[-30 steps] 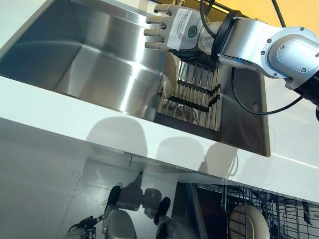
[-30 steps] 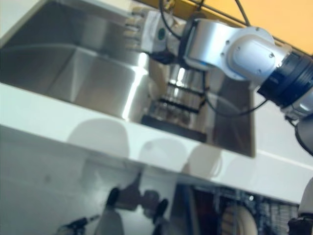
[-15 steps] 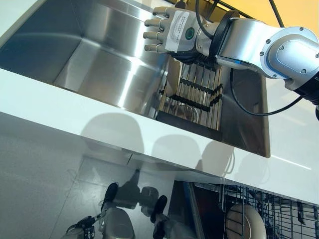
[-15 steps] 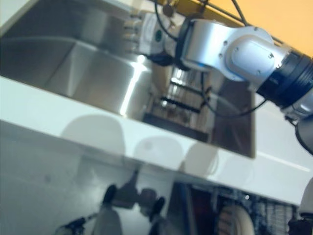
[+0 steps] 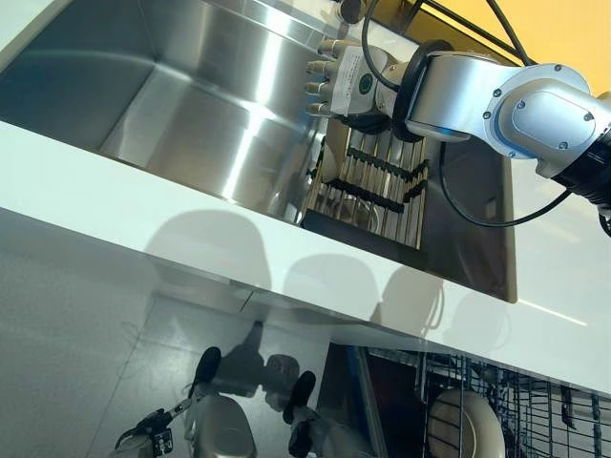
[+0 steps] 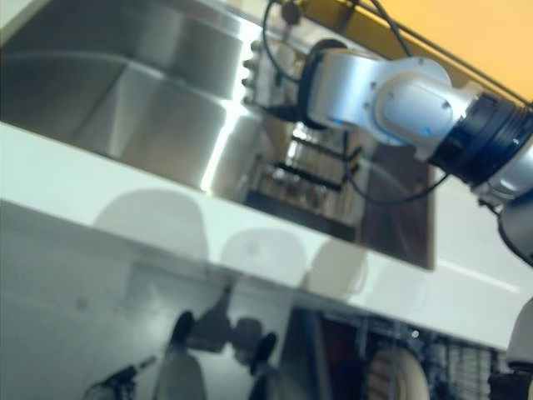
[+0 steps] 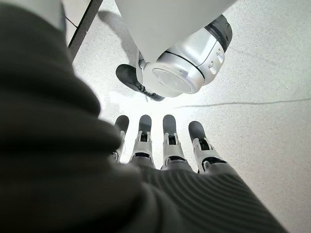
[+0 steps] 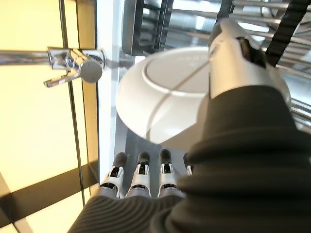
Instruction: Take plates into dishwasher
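Note:
A white plate (image 5: 328, 160) stands on edge at the left end of a wire dish rack (image 5: 382, 186) inside the steel sink (image 5: 191, 95). My right hand (image 5: 340, 81) hovers just above the plate, fingers straight and open, holding nothing. In the right wrist view the plate (image 8: 165, 97) lies past my straight fingers (image 8: 141, 177), with the thumb (image 8: 238, 53) over its rim. My left hand (image 7: 165, 145) hangs low over the floor, fingers straight and empty.
A white counter (image 5: 143, 191) runs along the sink's near side. Below at the right, the open dishwasher's wire rack (image 5: 544, 420) holds another white plate (image 5: 465, 426). A chrome faucet (image 8: 77, 68) stands behind the sink.
My right hand has moved right and down from over the sink's back wall to just above the plate in the rack. Its fingers stay straight.

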Available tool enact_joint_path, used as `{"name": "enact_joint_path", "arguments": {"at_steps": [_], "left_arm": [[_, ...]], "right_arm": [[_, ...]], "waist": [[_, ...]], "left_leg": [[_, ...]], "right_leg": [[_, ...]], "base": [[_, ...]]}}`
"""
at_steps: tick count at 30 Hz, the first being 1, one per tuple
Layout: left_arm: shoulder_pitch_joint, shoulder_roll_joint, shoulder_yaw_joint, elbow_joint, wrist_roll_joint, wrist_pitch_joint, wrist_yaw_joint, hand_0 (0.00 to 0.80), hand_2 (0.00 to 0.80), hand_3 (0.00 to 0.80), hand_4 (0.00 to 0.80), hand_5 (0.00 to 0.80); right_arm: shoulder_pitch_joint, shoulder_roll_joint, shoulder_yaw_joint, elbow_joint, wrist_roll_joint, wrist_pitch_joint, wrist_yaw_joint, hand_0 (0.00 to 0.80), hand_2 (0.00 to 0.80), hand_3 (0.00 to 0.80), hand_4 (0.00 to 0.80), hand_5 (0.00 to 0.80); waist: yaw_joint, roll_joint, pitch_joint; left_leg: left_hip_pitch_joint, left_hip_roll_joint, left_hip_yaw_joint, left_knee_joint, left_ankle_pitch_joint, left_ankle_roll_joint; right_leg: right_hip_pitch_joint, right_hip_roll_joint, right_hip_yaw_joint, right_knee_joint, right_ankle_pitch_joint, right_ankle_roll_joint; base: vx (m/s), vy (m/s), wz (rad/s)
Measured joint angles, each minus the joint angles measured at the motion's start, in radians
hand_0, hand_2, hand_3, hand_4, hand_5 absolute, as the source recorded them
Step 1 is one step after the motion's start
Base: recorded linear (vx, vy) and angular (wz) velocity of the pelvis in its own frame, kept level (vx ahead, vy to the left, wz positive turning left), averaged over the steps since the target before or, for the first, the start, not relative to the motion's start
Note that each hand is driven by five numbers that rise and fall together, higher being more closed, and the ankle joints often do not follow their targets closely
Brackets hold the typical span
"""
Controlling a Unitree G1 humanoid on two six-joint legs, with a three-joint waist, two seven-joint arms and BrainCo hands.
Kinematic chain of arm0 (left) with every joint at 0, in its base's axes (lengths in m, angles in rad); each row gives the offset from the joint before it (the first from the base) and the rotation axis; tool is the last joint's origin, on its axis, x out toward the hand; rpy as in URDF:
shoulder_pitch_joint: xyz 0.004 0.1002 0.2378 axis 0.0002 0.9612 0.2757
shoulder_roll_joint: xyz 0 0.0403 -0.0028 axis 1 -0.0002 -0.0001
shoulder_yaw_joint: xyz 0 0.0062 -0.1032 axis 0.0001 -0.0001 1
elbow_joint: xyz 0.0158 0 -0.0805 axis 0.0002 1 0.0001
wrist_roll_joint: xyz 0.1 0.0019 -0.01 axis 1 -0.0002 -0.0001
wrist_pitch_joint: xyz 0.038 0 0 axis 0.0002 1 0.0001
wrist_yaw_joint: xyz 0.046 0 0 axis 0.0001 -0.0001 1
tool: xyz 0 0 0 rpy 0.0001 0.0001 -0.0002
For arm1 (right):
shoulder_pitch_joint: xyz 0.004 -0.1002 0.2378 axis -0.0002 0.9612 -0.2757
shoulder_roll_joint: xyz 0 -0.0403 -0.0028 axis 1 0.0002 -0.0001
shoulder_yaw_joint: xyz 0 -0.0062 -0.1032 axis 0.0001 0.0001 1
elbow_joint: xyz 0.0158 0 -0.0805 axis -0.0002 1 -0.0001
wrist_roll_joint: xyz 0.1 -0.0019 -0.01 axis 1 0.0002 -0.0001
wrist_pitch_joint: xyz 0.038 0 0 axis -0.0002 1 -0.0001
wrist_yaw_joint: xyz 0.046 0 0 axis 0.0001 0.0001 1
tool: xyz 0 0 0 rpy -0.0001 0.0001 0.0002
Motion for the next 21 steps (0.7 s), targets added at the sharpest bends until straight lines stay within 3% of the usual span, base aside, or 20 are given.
{"name": "enact_joint_path", "arguments": {"at_steps": [5,6,9,12,13,15,21], "left_arm": [[-0.001,0.0,0.0,0.0,-0.023,0.0,0.001,0.0,0.0,0.0,0.0,0.0],[0.0,0.0,0.0,0.0,-0.027,0.0,0.001,0.0,0.0,0.0,0.0,0.0],[0.0,-0.001,0.0,0.0,-0.031,-0.004,0.006,0.0,0.0,0.0,0.0,0.0],[0.0,-0.002,0.001,0.0,-0.031,-0.011,0.013,0.0,0.0,0.0,0.0,0.0],[0.0,-0.002,0.001,0.0,-0.039,-0.017,0.015,0.0,0.0,0.0,0.0,0.0],[0.0,-0.003,0.007,-0.001,-0.04,-0.018,0.016,0.0,0.0,0.0,0.0,0.0],[0.0,-0.003,0.007,-0.004,-0.057,-0.018,0.021,0.0,0.0,0.0,0.0,0.0]], "right_arm": [[0.037,0.009,0.0,0.016,-0.007,-0.01,0.021,0.0,0.0,0.0,0.0,0.0],[0.044,0.01,0.0,0.016,-0.01,-0.02,0.021,0.22,0.22,0.22,0.22,0.22],[0.077,0.02,-0.002,0.018,-0.035,-0.021,0.047,0.486,0.486,0.486,0.486,0.486],[0.09,0.023,-0.002,0.021,-0.035,-0.021,0.061,0.555,0.555,0.555,0.555,0.555],[0.097,0.031,-0.002,0.044,-0.035,-0.022,0.062,0.671,0.671,0.671,0.671,0.671],[0.097,0.045,-0.003,0.078,-0.035,-0.023,0.058,0.8,0.8,0.8,0.8,0.8],[0.103,0.05,-0.002,0.103,-0.036,-0.024,0.058,0.8,0.8,0.8,0.8,0.8]], "waist": [[0.001,0.0,0.0],[0.001,0.0,0.0],[0.003,0.0,0.001],[0.005,0.002,0.002],[0.007,0.003,0.003],[0.009,0.005,0.004],[0.026,0.005,0.022]], "left_leg": [[0.0,0.0,-0.002,0.004,0.0,-0.001],[0.0,0.0,-0.002,0.005,-0.001,-0.001],[0.0,0.001,-0.003,0.006,-0.001,-0.001],[0.0,0.001,-0.003,0.007,-0.001,-0.001],[0.0,0.001,-0.003,0.007,-0.001,-0.001],[0.0,0.001,-0.003,0.007,-0.001,-0.002],[-0.001,0.001,-0.004,0.008,-0.002,-0.002]], "right_leg": [[0.003,0.0,-0.002,0.0,0.0,0.0],[0.003,0.0,-0.002,0.0,0.0,0.0],[0.005,0.001,-0.002,0.0,0.001,0.0],[0.005,0.001,-0.002,0.0,0.001,0.0],[0.005,0.001,-0.003,0.0,0.001,0.0],[0.004,0.001,-0.003,0.0,0.001,0.0],[0.004,0.001,-0.004,0.0,0.001,-0.001]], "base": [[0.0,0.0,0.0],[0.0,0.0,0.0],[0.0,0.0,0.0],[0.0,0.0,0.0],[0.0,0.0,0.0],[0.0,0.0,0.0],[0.0,0.0,0.0]]}}
